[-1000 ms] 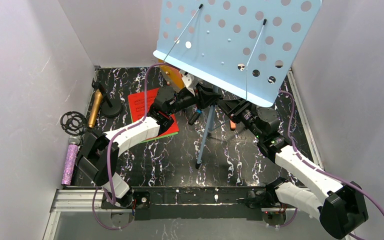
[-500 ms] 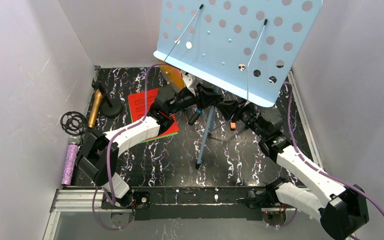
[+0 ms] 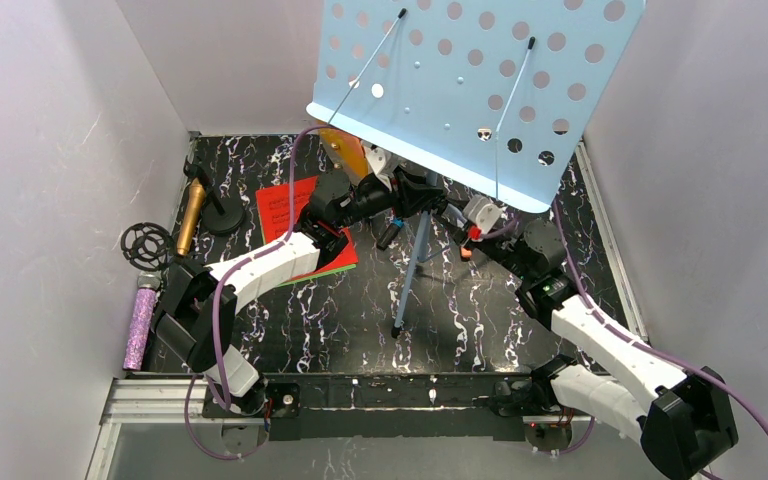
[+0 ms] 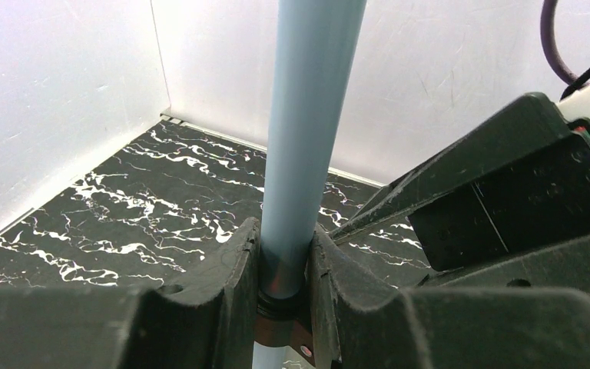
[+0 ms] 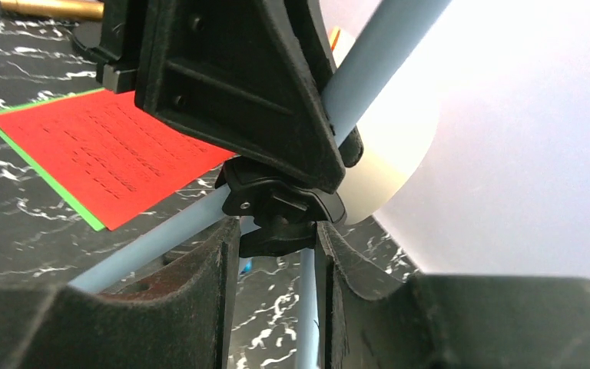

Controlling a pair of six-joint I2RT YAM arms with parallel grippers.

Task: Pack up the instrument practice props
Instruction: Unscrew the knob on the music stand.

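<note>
The pale-blue perforated sheet-music tripod point(image 3: 470, 80) stands at the middle back, its legs spread on the black marbled floor. My left gripper point(image 3: 412, 192) is shut on its pole point(image 4: 299, 154), the jaws pressed against both sides just above a black collar. My right gripper point(image 3: 452, 216) is at the leg hub from the right, and its jaws point(image 5: 276, 238) pinch the black collar knob point(image 5: 280, 211). The red sheet point(image 3: 285, 208) lies on a green sheet point(image 3: 345, 268) under my left arm. The gold microphone point(image 3: 191, 218), the purple microphone point(image 3: 141, 328) and the black mic tripods point(image 3: 146, 243) lie at the far left.
The round cream-and-orange drum point(image 3: 345, 150) stands behind the tripod, mostly hidden by the blue desk; it shows cream in the right wrist view point(image 5: 392, 146). White walls close in on the left, back and right. A tripod leg point(image 3: 408, 280) reaches toward the front.
My right gripper has rolled over at the tripod's hub, so its white wrist camera now faces up. The left gripper and the tripod have stayed put.
</note>
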